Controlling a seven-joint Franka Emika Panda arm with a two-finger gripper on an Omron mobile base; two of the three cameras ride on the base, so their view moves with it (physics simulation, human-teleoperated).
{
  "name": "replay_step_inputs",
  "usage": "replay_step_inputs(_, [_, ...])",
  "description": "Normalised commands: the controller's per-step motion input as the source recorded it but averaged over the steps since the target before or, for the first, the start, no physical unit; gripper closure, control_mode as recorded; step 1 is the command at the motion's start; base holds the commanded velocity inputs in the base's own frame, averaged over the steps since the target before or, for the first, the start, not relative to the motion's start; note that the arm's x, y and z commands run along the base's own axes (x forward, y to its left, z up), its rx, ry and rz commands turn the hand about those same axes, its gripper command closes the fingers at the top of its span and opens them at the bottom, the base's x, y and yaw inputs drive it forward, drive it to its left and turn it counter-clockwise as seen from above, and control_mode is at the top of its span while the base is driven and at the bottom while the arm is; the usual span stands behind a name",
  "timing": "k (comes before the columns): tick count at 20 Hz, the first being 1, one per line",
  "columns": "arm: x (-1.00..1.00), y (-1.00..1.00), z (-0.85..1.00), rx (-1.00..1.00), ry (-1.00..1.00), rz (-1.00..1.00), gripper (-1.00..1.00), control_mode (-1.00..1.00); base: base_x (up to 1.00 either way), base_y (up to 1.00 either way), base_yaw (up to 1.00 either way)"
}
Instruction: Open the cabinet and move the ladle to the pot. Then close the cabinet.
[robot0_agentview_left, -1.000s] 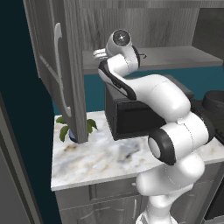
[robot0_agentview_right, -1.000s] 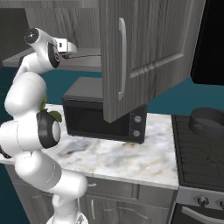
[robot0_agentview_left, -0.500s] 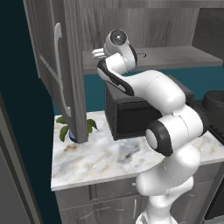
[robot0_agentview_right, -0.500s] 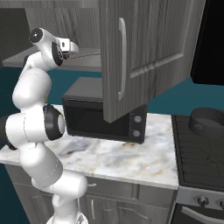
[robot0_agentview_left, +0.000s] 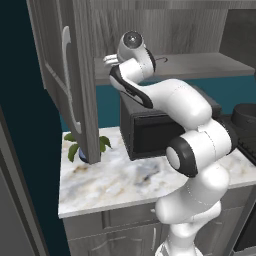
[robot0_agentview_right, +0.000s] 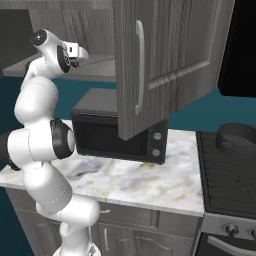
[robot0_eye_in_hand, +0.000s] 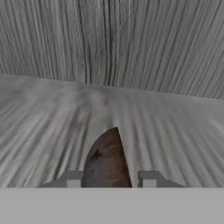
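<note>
The ladle (robot0_eye_in_hand: 107, 159) shows in the hand view as a dark brown, mottled, tapering piece of wood-like material, broad at the near end and narrowing to a rounded tip farther in. It lies on the grey woodgrain shelf (robot0_eye_in_hand: 175, 127) inside the tall dark grey woodgrain wall cabinet (robot0_agentview_right: 170, 60), and its long axis runs from the gripper (robot0_eye_in_hand: 111, 180) towards the cabinet's back wall. Its near end sits between the two small finger tips (robot0_eye_in_hand: 73, 179), which stand a little apart on either side of it; whether they press on it cannot be told. In the right base view a thin dark line on the shelf just beyond the white hand may be its handle, too thin to be sure.

Both recessed-panel doors hang open, each with a long vertical silver bar handle (robot0_agentview_right: 140, 67). The white arm (robot0_agentview_left: 175, 100) reaches up into the open cabinet. Below the shelf a black boxy microwave (robot0_agentview_right: 110, 132) stands on a pale marbled countertop (robot0_agentview_right: 150, 182), with a small green potted plant (robot0_agentview_left: 75, 149) at its left end beside the open left door. On the dark stove (robot0_agentview_right: 225, 175) to the right sits the short, wide, dark grey cylindrical pot (robot0_agentview_right: 237, 139), well apart from the cabinet shelf. The wall behind is teal.
</note>
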Motion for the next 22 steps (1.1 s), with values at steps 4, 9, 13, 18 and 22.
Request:
replay_step_inputs(4, [0.0, 0.0, -0.1, 0.0, 0.0, 0.0, 1.0, -1.0, 0.0, 0.0, 0.0])
replay_step_inputs(9, [-0.07, -0.09, -0.07, -0.02, -0.01, 0.0, 1.0, -1.0, 0.0, 0.0, 0.0])
replay_step_inputs(13, [-0.64, -0.15, 0.03, 0.0, -0.05, 0.0, 1.0, -1.0, 0.0, 0.0, 0.0])
replay_step_inputs(18, [-0.97, -0.01, 0.19, 0.0, -0.03, 0.0, 1.0, -1.0, 0.0, 0.0, 0.0])
replay_step_inputs(22, [-1.0, -0.11, 0.14, 0.0, -0.04, 0.0, 1.0, -1.0, 0.0, 0.0, 0.0])
